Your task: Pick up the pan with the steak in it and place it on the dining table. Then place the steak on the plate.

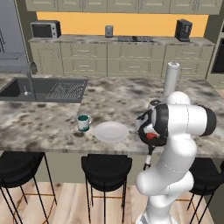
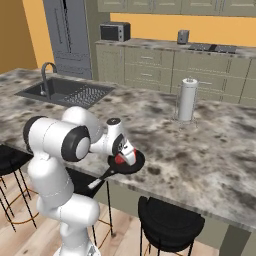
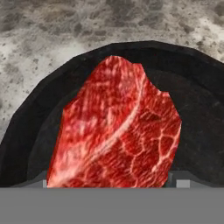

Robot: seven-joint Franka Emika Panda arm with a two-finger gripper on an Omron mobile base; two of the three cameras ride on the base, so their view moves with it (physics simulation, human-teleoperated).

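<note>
- we record a small round black frying pan [image 2: 131, 164] with a shallow rim, resting on the long grey-brown speckled marble dining table [image 1: 52, 120] at its near edge; its short dark handle juts out past the edge and slants down toward the floor.
- we see a bright red, white-marbled flattish steak [image 3: 118, 131] lying inside the pan, close under the hand camera.
- the white arm's two-finger gripper [image 2: 125, 156] sits low over the pan, right above the steak; two small finger tips [image 3: 183, 183] show at either side of the meat's near end. we cannot tell whether the jaws are released or pressing on the steak (the meat hides the gap).
- a round flat pale grey-white plate [image 1: 111, 131] lies on the same table, just beside the pan on the sink side, bare.
- a small teal mug [image 1: 83, 123] stands upright near the plate, on its far side from the pan.
- a tall white paper-towel roll [image 2: 187, 99] stands upright farther back on the table.
- a dark sunken sink [image 1: 41, 89] with a curved grey tap sits at the table's far left end.
- black round stools [image 1: 106, 167] stand along the table's near side.
- a microwave [image 1: 45, 29] sits on the back counter with beige cabinets.
</note>
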